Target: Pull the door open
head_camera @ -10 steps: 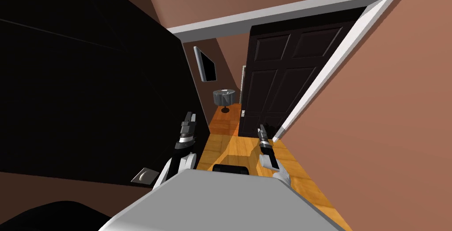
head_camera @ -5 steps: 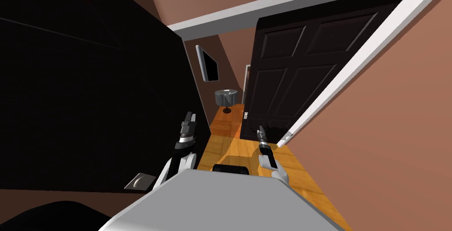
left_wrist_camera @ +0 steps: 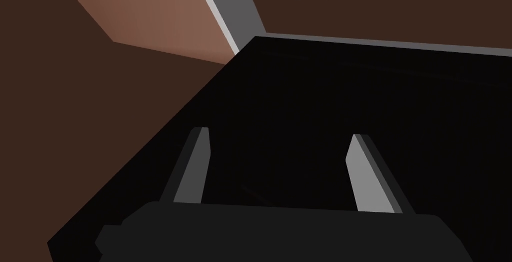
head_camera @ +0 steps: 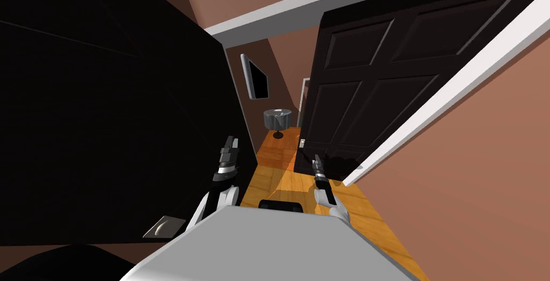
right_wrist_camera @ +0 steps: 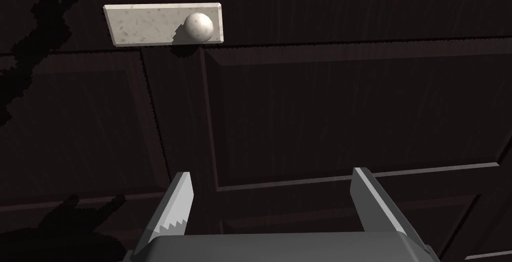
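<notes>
Dark panelled door [right_wrist_camera: 310,113] stands close ahead on my right, its pale round knob [right_wrist_camera: 199,26] beyond and to one side of the right gripper [right_wrist_camera: 272,174], whose fingers [right_wrist_camera: 175,201] are spread and empty; I'd centre them around the knob before pinching and pulling.

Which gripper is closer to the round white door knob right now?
Right. The right gripper points at the dark door, knob a little ahead of its open fingers. The left gripper is farther off to the side, facing a black surface.
</notes>
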You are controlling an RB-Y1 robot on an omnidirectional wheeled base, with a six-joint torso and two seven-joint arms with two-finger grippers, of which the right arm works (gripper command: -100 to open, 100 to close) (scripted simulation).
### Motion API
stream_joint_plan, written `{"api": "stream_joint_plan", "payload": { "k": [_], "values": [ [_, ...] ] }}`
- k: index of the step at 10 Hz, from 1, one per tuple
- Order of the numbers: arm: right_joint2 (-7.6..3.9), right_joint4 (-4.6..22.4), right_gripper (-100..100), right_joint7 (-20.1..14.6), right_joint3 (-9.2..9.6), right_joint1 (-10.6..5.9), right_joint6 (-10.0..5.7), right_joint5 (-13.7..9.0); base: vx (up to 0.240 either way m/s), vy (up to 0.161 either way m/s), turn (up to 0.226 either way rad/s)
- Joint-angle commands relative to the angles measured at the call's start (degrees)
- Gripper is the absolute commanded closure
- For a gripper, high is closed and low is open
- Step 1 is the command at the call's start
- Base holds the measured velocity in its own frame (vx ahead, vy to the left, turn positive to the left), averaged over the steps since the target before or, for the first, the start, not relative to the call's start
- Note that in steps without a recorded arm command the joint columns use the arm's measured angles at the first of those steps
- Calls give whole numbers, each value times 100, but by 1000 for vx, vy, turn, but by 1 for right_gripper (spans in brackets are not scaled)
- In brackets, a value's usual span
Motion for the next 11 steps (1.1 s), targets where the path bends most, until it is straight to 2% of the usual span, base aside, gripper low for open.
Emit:
{"api": "stream_joint_plan", "payload": {
  "k": [1,2,5,6,11],
  "values": [
    [-13,266,-100,-28,-12,-104,-65,-11,85,-12,73],
    [-13,266,-100,-28,-12,-104,-65,-11,58,-8,25],
    [-23,704,-100,-69,-34,-275,-126,-30,77,-16,79],
    [-23,704,-100,-69,-34,-275,-126,-30,75,-21,39],
    [-31,1136,-100,-109,-57,-443,-187,-50,65,-11,48]
  ]
}}
